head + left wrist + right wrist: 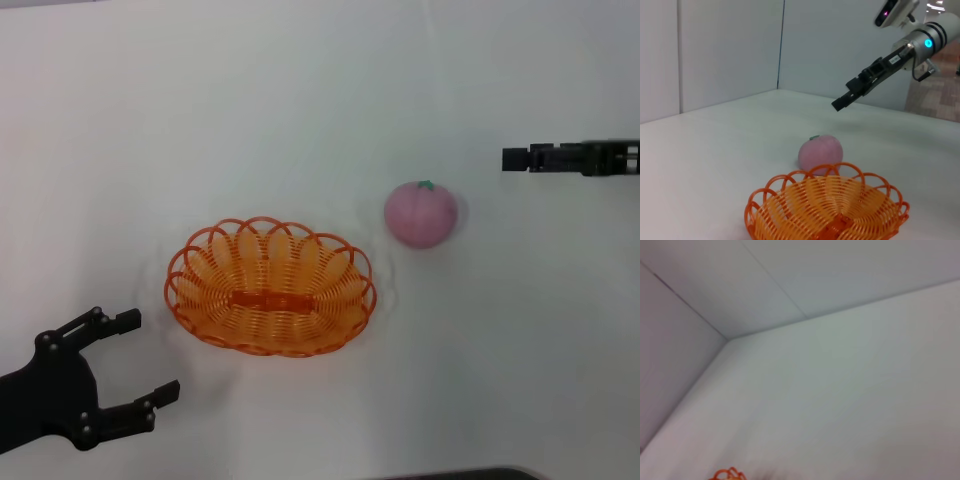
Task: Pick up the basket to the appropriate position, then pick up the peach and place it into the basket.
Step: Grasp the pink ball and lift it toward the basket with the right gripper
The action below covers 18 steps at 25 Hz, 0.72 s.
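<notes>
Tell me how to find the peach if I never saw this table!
Look at the white table and find the big orange basket near the middle. Just beyond its rim, toward the robot's right, sits the peach, not touching it. It is the only round pink thing, with a small green mark on top.

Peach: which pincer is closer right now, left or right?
Right. The right pincer sits just beyond the peach on its right side, apart from it. The left pincer, open, is far off past the basket.

Black left hand (132, 365) with silver screws; right arm (920, 42) silver, blue-lit
</notes>
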Tool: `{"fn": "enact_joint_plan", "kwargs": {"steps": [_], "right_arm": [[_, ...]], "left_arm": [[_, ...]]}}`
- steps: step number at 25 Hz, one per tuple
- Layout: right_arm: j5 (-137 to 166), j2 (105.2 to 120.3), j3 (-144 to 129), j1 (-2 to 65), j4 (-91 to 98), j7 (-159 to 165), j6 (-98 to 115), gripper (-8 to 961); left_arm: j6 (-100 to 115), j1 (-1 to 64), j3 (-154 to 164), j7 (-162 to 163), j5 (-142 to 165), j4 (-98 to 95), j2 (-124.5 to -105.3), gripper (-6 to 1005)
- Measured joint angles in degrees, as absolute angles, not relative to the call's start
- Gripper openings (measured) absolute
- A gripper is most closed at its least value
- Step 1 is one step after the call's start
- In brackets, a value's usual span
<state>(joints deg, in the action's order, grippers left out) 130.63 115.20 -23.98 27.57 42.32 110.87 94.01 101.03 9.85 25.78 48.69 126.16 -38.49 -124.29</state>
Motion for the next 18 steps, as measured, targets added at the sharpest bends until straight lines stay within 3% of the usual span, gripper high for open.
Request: {"fn": "enact_joint_plan", "kwargs": {"steps": [18], "right_arm": [[140.56,116.37,-38.52,33.51,53.15,125.31,91.69,890]], "left_arm": [[101.51,9.18,25.75,49.11,126.22,-38.41,-124.45,908]]}}
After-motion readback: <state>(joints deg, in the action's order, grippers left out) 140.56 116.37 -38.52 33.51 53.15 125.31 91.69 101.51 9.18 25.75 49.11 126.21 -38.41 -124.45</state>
